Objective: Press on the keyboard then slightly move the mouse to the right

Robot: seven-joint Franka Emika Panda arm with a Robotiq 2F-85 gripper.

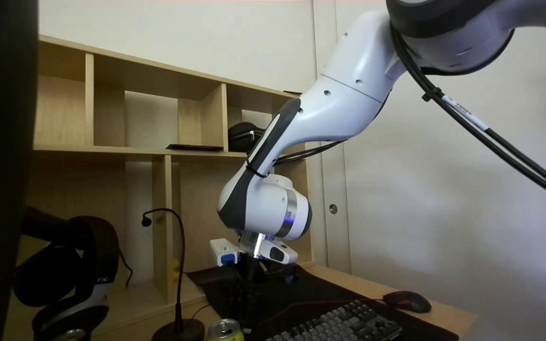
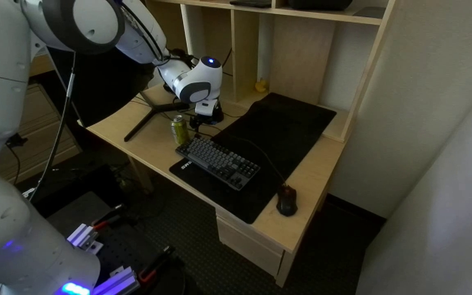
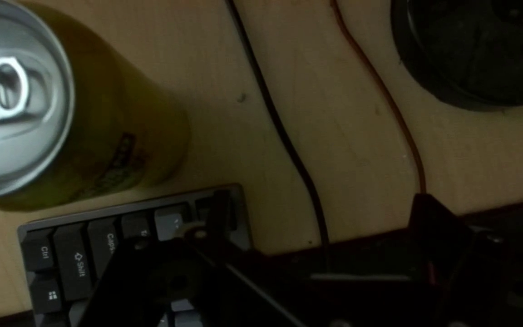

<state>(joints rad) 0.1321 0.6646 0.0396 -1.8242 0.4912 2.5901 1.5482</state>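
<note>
The black keyboard (image 2: 219, 159) lies on the dark mat, and its Ctrl and Shift end (image 3: 77, 259) shows in the wrist view. My gripper (image 3: 321, 200) is open, its dark fingers far apart with no object held between them. One finger (image 3: 219, 209) overlaps the keyboard's corner in the wrist view; whether it touches cannot be told. In an exterior view the gripper (image 2: 199, 123) hangs by the keyboard's far end, beside the can. The dark mouse (image 2: 287, 200) rests at the opposite end, past the mat's edge, and shows in both exterior views.
A yellow-green can (image 3: 120, 118) stands close to the keyboard corner. A round black base (image 3: 479, 50) sits near the gripper, with a black cable (image 3: 273, 109) and a reddish cable (image 3: 391, 100) crossing the desk. A monitor stand (image 2: 154, 110) and shelves (image 1: 159, 151) are nearby.
</note>
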